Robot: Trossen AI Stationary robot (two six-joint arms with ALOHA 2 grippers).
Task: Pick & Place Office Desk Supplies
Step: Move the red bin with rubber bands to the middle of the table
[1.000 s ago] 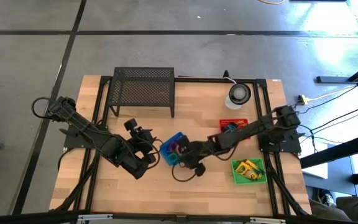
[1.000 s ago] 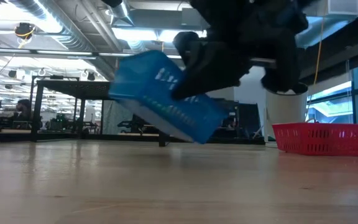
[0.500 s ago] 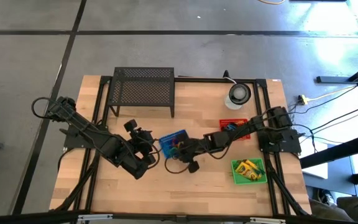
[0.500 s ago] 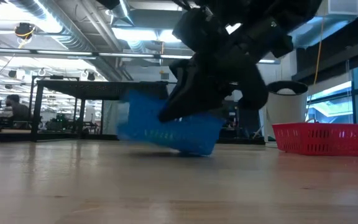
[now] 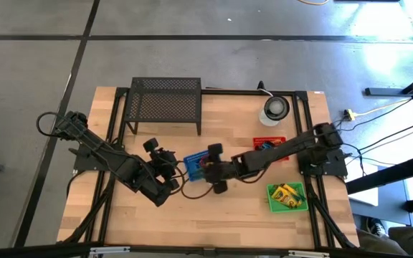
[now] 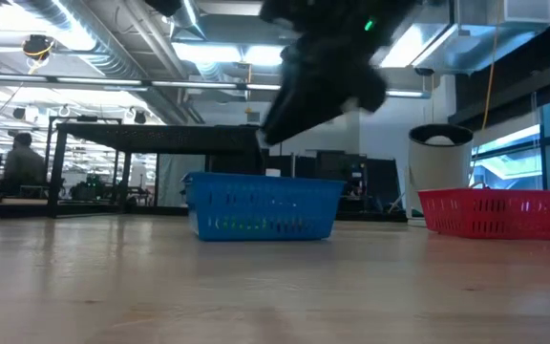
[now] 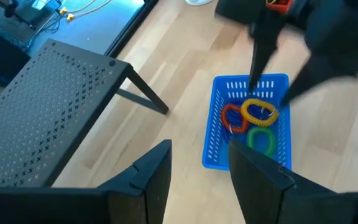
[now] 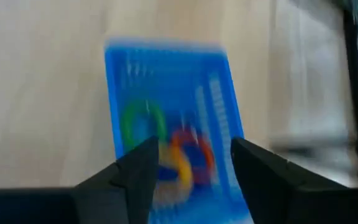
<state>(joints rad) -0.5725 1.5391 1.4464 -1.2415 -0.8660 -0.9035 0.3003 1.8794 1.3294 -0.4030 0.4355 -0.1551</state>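
A blue slotted basket [image 5: 198,165] sits flat on the wooden table [image 5: 242,215] near its middle, holding coiled rubber-band loops: a red one [image 7: 232,116], a yellow one [image 7: 258,111] and a green one [image 7: 261,139]. The right gripper [image 5: 214,169] hangs just above the basket's right end with its fingers [image 8: 138,168] spread wide and nothing between them, while the left gripper [image 5: 169,169] waits just beside the basket's left end, its fingers [image 7: 151,174] also parted and empty. Toward the table's right edge a red basket [image 5: 269,144] lies partly under the right arm, a green basket [image 5: 287,198] with a yellow-green crayon box [image 5: 287,192] sits near the front right corner, and the black wire-mesh rack [image 5: 165,102] stands at the back edge.
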